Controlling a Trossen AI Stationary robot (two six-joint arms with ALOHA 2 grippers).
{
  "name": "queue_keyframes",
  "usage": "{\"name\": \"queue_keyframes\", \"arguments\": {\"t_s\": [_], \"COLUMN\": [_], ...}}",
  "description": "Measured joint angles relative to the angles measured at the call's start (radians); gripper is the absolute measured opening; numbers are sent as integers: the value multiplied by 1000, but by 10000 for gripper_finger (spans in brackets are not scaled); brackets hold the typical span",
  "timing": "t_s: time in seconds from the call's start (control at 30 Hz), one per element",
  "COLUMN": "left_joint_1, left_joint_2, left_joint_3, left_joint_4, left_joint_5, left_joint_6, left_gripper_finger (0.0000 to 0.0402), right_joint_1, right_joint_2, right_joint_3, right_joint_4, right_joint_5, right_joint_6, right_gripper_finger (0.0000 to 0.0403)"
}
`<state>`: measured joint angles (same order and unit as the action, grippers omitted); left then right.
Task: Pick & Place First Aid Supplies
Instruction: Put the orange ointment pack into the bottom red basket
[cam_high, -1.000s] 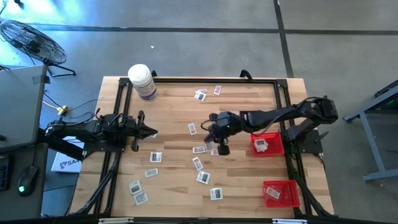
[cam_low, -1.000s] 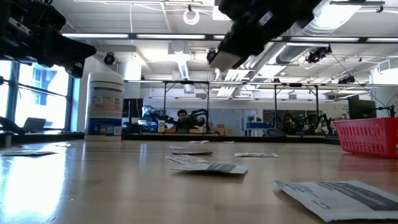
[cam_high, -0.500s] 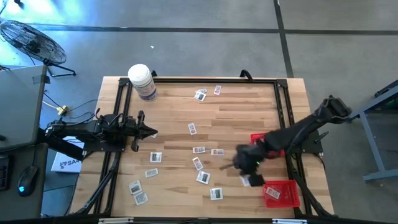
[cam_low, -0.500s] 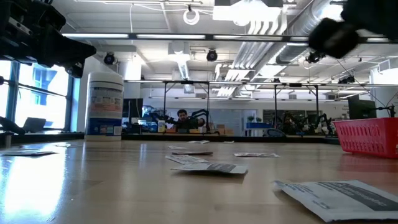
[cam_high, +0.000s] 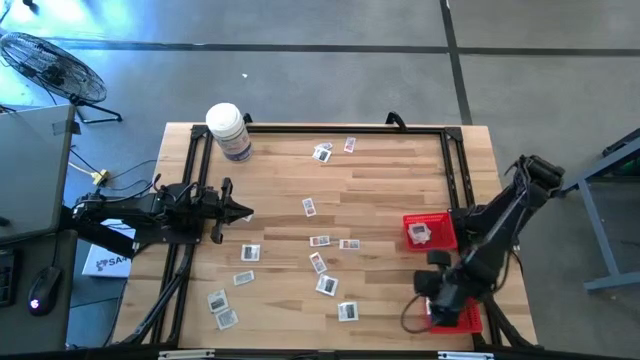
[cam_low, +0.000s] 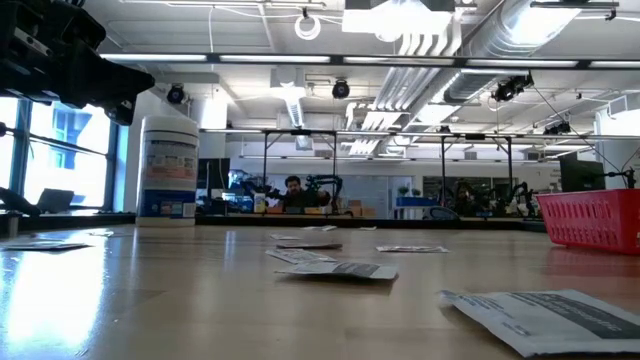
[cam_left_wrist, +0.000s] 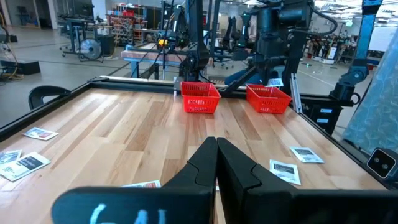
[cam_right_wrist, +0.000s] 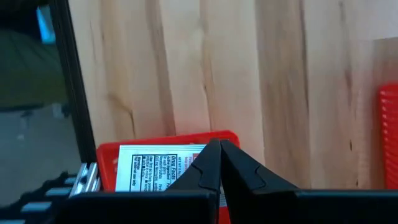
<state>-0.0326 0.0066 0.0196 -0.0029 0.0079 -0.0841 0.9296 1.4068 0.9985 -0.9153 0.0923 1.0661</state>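
Note:
Several small white first aid packets (cam_high: 327, 284) lie flat on the wooden table. Two red mesh baskets stand at the right: the far one (cam_high: 440, 221) holds a packet (cam_high: 420, 233), and the near one (cam_high: 466, 314) sits by the near right corner. My right gripper (cam_high: 434, 298) hangs over the near basket (cam_right_wrist: 106, 163), pointing steeply down, shut on a packet (cam_right_wrist: 155, 168). My left gripper (cam_high: 246, 212) waits shut and level over the table's left side, holding nothing (cam_left_wrist: 216, 146). My right gripper comes from above with its fingers pointing steeply down. A printed white packet shows right beside the fingertips, its edge (cam_right_wrist: 189, 163) running in behind them. The fingers (cam_right_wrist: 205, 171) hide the place of contact. The packet is clear of the table, over the near basket.
A large white bottle (cam_high: 228, 130) stands at the far left of the table. A black frame (cam_high: 455, 160) runs around the tabletop. The loose packets lie across the middle and near left, with bare wood (cam_high: 390, 190) toward the far right.
My right gripper has swung from the middle of the table toward the near right corner, to above the near basket. It has tipped to point steeply down and rolled. It has stayed shut, carrying the packet with it.

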Motion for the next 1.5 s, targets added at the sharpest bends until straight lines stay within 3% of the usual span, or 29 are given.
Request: {"name": "queue_keyframes", "arguments": {"t_s": [0.13, 0.47, 0.73, 0.93, 1.07, 1.23, 1.33, 1.5], "left_joint_1": [0, 0, 0, 0, 0, 0, 0, 0], "left_joint_2": [0, 0, 0, 0, 0, 0, 0, 0], "left_joint_3": [0, 0, 0, 0, 0, 0, 0, 0], "left_joint_4": [0, 0, 0, 0, 0, 0, 0, 0], "left_joint_5": [0, 0, 0, 0, 0, 0, 0, 0], "left_joint_6": [0, 0, 0, 0, 0, 0, 0, 0], "left_gripper_finger": [0, 0, 0, 0, 0, 0, 0, 0], "right_joint_1": [76, 174, 169, 127, 71, -41, -145, -365], "right_joint_2": [2, 74, 95, 94, 93, 92, 92, 92], "right_joint_3": [0, -74, -111, -42, 42, 108, 93, -23], "right_joint_4": [0, 137, 180, 104, 7, 7, 101, 455], "right_joint_5": [78, 109, 57, -46, 3, 216, 299, 253], "right_joint_6": [103, 232, 237, 226, 121, -154, -345, -639], "right_gripper_finger": [0, 0, 26, 60, 71, 71, 72, 72]}}
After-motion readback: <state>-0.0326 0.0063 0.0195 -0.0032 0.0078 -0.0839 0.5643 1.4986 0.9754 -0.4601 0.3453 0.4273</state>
